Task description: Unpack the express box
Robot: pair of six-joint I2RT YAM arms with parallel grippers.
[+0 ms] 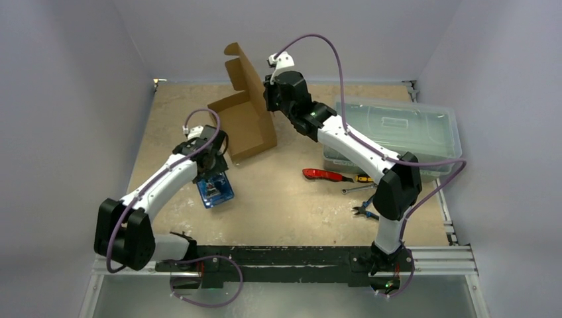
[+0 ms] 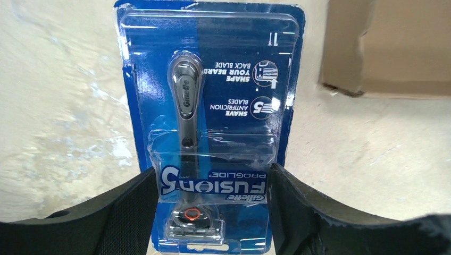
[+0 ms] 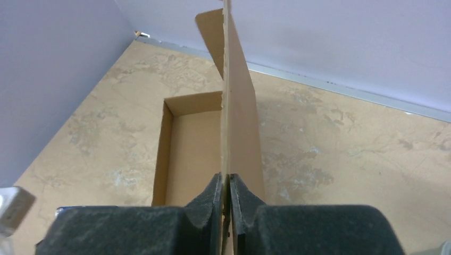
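Observation:
The express box lies open at the table's back middle, its tray empty in the right wrist view. My right gripper is shut on the flap lid and holds it upright; the fingers pinch the lid's edge in the right wrist view. My left gripper is in front of the box, shut on a blue blister pack holding a razor. In the left wrist view the pack sits between the gripper, low over the table.
A clear plastic lidded bin stands at the back right. In front of it lie a red box cutter, a yellow-handled tool and pliers. Walls close in the left, back and right sides.

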